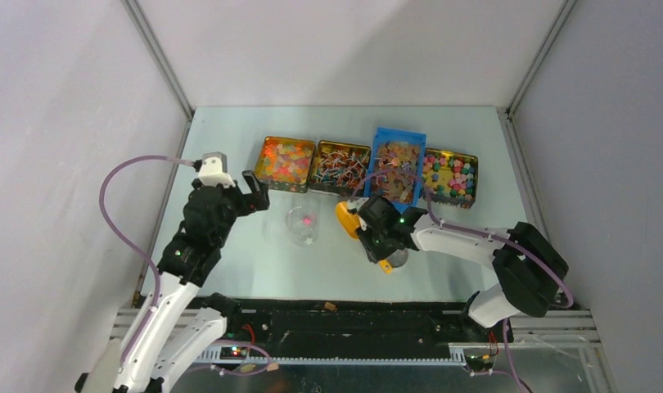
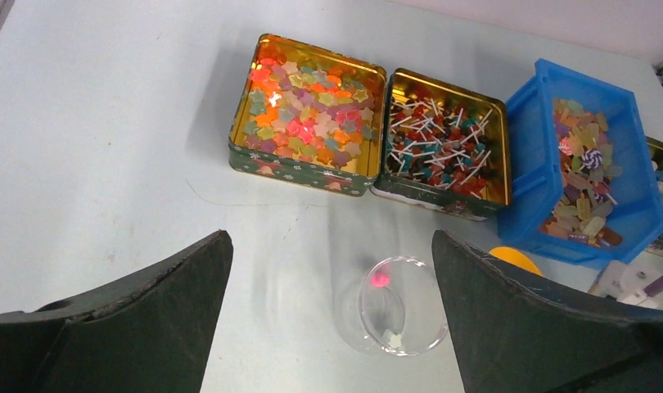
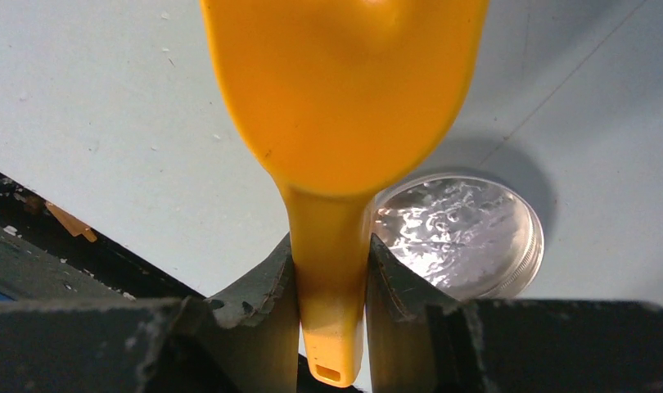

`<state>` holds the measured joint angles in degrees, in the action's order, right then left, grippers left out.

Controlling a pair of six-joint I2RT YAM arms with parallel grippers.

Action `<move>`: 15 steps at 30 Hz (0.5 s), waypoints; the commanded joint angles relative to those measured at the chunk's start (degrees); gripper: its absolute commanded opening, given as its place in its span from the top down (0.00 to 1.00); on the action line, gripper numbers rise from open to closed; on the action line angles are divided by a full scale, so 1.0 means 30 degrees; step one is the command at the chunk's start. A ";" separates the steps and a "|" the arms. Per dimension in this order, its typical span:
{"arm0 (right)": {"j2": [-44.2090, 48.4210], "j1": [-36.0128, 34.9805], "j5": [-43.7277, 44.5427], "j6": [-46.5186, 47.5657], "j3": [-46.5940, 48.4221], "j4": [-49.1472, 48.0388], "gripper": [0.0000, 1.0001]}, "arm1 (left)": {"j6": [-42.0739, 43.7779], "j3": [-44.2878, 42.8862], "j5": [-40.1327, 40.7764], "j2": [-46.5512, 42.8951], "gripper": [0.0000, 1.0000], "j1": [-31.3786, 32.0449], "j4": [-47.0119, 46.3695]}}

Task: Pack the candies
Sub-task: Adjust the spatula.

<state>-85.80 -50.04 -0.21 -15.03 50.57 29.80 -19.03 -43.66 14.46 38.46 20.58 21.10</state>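
Table (image 1: 246,274): pale, with a row of four containers along the far side.
Left gripper (image 2: 330,241): jaws spread wide, nothing between them, poised above the table near the left tin.
Right gripper (image 3: 330,254): fingers clamped on the handle of the orange scoop (image 3: 345,90), bowl pointing away from the wrist. The bowl shows its hollow inside, and what is seen of it is empty.
Containers, left to right: tin (image 2: 299,172), tin (image 2: 435,201), blue bin (image 2: 529,147), tin (image 1: 453,151). All are open and touching or just beside one another.
Clear jar (image 2: 394,307): on the table in front of the row, between the two grippers.
Silver lid (image 3: 463,233): flat on the table under the right gripper.
Candies (image 2: 308,106): star-shaped gummies in the left tin, lollipops in the second, jellies in the bin, coloured pieces in the far right tin. One pink and one pale piece lie in the jar.
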 commanded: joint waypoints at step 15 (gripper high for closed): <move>-0.1177 -0.1086 -0.1231 -0.0169 0.3361 0.2330 1.00 | 0.0984 0.0042 -0.0809 -0.0778 0.00 -0.0180 0.1462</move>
<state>-88.97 -52.82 -3.07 -15.99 56.97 33.15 -18.41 -43.46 13.37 36.69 20.47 24.08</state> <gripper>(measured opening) 0.304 0.996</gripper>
